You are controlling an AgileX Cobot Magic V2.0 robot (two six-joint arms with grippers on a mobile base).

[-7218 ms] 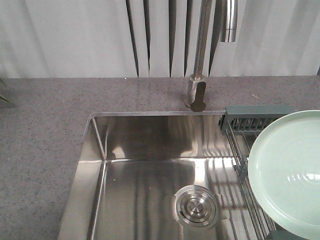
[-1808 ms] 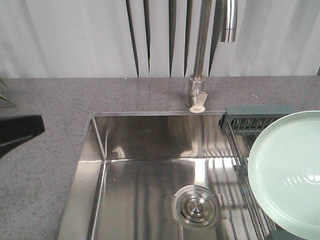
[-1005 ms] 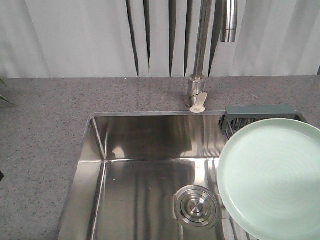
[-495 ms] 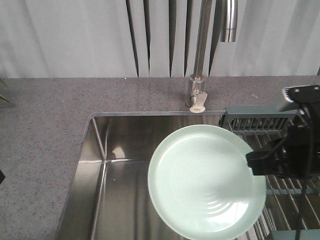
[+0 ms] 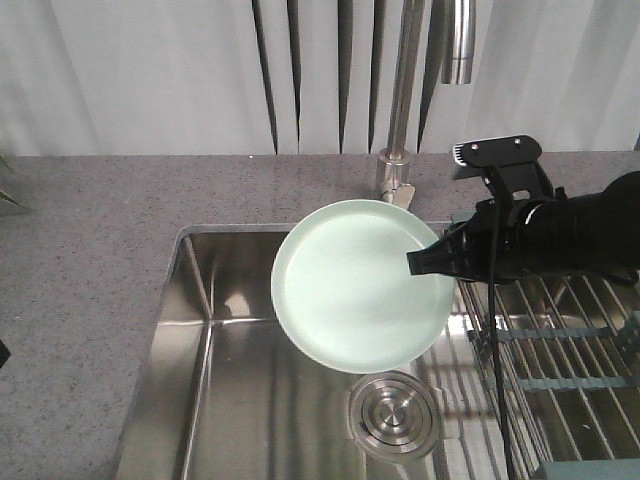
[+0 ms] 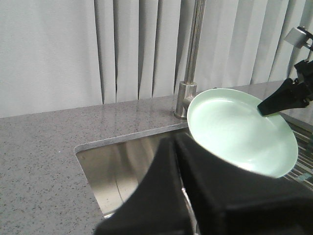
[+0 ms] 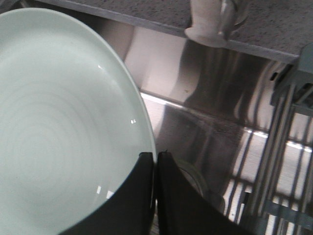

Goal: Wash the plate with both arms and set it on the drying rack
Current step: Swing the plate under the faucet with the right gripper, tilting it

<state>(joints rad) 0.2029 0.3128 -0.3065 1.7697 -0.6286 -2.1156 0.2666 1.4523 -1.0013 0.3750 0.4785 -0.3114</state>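
The pale mint-green plate (image 5: 355, 285) hangs tilted above the sink, just in front of the faucet base. My right gripper (image 5: 425, 262) is shut on its right rim, one black finger on each face (image 7: 155, 157). In the right wrist view the plate (image 7: 63, 122) fills the left half. The left wrist view shows the plate (image 6: 242, 129) at the right, with the left gripper (image 6: 174, 139) low in front of it and apart from it, fingers pressed together and holding nothing. The drying rack (image 5: 565, 335) of silver bars lies across the sink's right side with nothing on it.
The stainless sink basin (image 5: 250, 380) has a round drain (image 5: 393, 415) under the plate. The tall faucet (image 5: 405, 100) rises behind the plate, its spout end (image 5: 458, 45) above. Grey speckled counter (image 5: 90, 260) surrounds the sink; a curtain hangs behind.
The plate has left the rack and travelled left and up over the sink, carried by the right arm, which has come into the front view. The rack bars are now uncovered.
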